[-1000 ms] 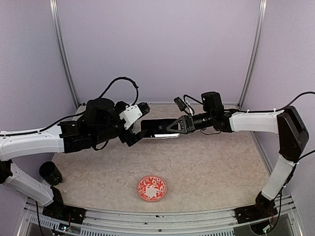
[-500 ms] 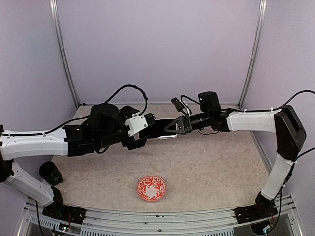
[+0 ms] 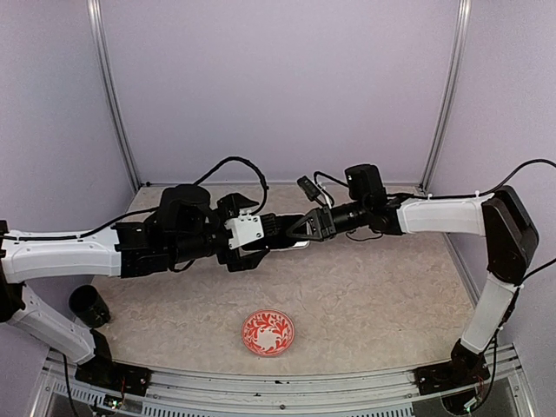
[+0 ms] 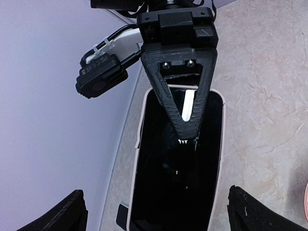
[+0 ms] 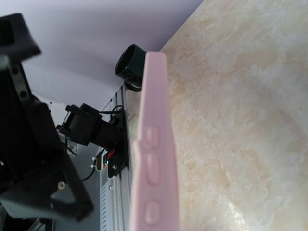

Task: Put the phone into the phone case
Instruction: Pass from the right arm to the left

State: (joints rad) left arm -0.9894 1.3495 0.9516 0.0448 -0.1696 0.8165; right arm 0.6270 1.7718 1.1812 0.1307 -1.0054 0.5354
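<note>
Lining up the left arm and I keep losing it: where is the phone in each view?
Top external: phone mid-table, mostly hidden between left gripper and right gripper.
Left wrist: phone centre to bottom, black face, pale rim.
Right wrist: phone edge-on, a pink strip down the centre.
Landmark: beige table behind it in all three.
</note>
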